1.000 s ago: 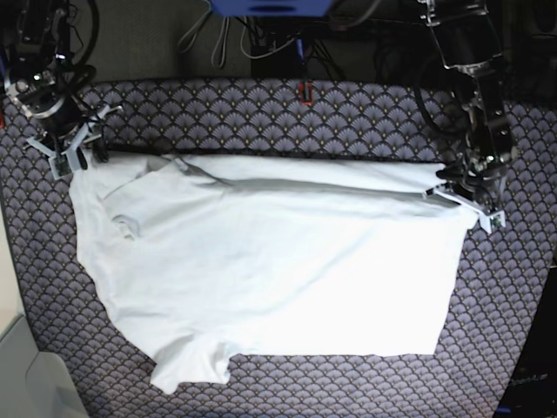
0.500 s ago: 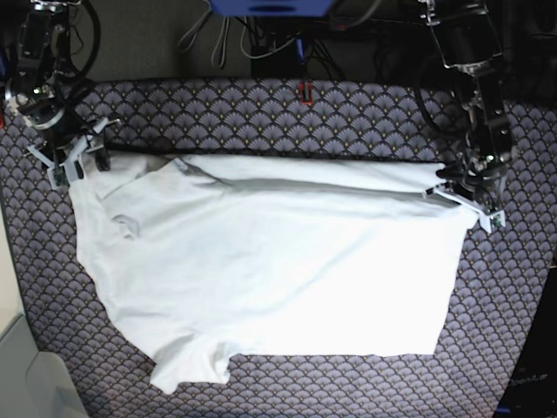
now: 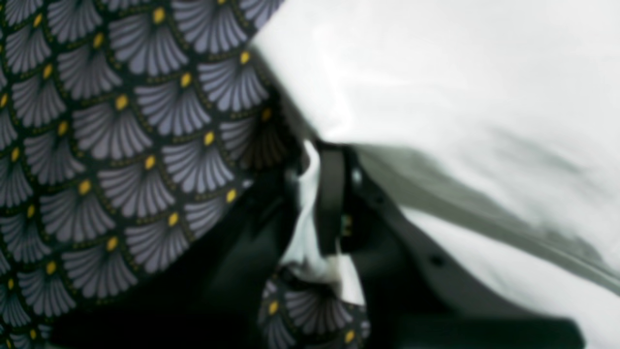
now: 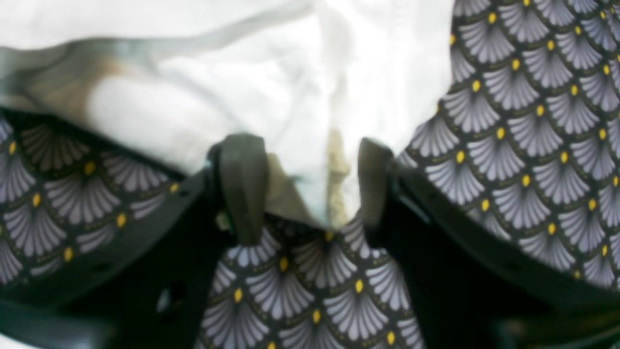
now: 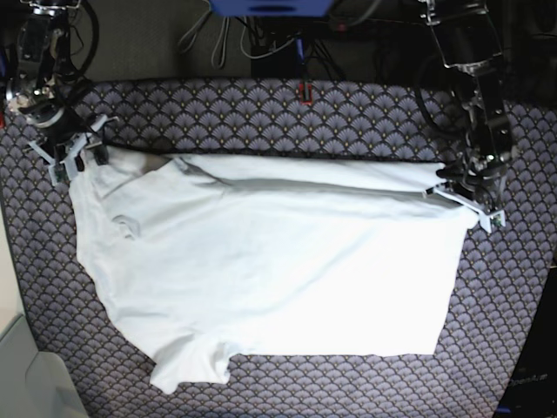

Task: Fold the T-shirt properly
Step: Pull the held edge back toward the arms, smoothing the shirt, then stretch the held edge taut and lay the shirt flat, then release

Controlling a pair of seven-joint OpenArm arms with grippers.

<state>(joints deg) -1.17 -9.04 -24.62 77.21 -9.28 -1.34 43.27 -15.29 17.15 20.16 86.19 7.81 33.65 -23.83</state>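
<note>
The white T-shirt (image 5: 278, 261) lies spread flat on the fan-patterned tablecloth (image 5: 305, 113), with a fold ridge along its far edge and one sleeve at the near left. My left gripper (image 5: 466, 202) is at the shirt's far right corner. In the left wrist view the left gripper (image 3: 315, 208) is shut, pinching a bunch of the T-shirt (image 3: 460, 72). My right gripper (image 5: 74, 155) stands at the shirt's far left corner. Seen from the right wrist, the right gripper (image 4: 307, 189) is open, its fingers (image 4: 242, 184) apart with an edge of the T-shirt (image 4: 242, 87) lying loose between them.
Cables and dark equipment (image 5: 261, 43) run behind the table's far edge. A small red object (image 5: 305, 91) sits at the far middle. A pale bin (image 5: 35, 383) stands off the near left corner. The cloth ends at the dark right side (image 5: 544, 287).
My right gripper has shifted slightly toward the far left, and its jaw width has changed. The shirt's far left corner now reaches up to it. The left arm has not moved.
</note>
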